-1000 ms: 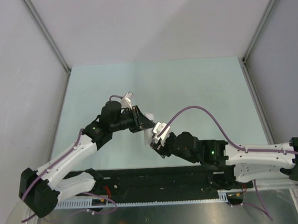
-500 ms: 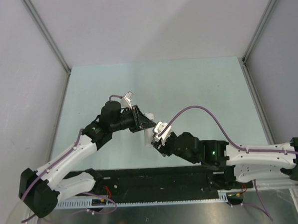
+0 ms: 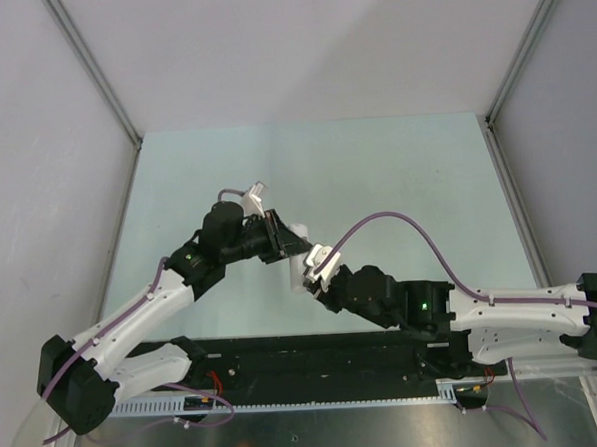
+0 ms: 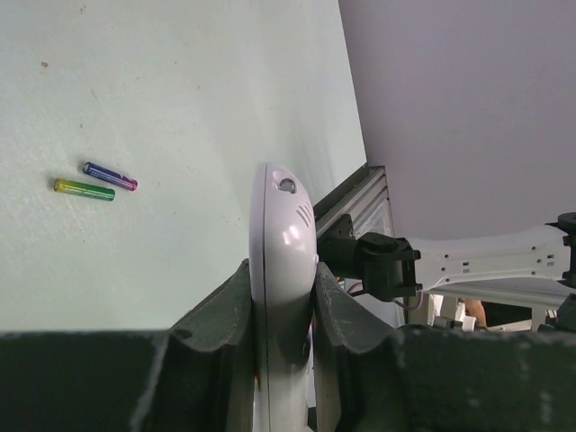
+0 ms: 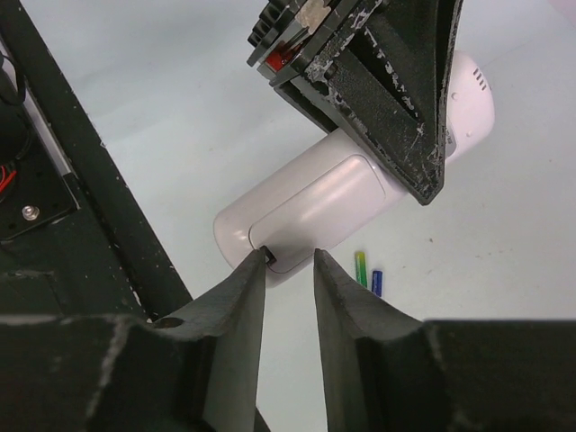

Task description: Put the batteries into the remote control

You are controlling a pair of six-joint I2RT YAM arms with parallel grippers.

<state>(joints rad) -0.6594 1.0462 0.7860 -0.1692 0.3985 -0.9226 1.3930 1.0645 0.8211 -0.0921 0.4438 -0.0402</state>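
My left gripper (image 4: 281, 274) is shut on the white remote control (image 4: 283, 225) and holds it edge-on above the table. In the right wrist view the remote's back (image 5: 328, 202) faces me with its compartment cover closed. My right gripper (image 5: 290, 256) is open by a narrow gap at the remote's lower end, and its left fingertip (image 5: 261, 270) touches the small dark notch of the cover. The purple battery (image 4: 110, 175) and the green battery (image 4: 84, 188) lie side by side on the table. They also show beneath the remote in the right wrist view, green (image 5: 361, 267) and purple (image 5: 377, 281). From above, both grippers meet at the remote (image 3: 299, 276).
The black base rail (image 3: 316, 358) runs along the near table edge just under the right gripper. Grey side walls (image 3: 44, 147) stand left and right. A purple cable (image 3: 398, 218) arcs over the right arm.
My right gripper has closed partway at the remote's end. The left gripper and the remote have hardly moved.
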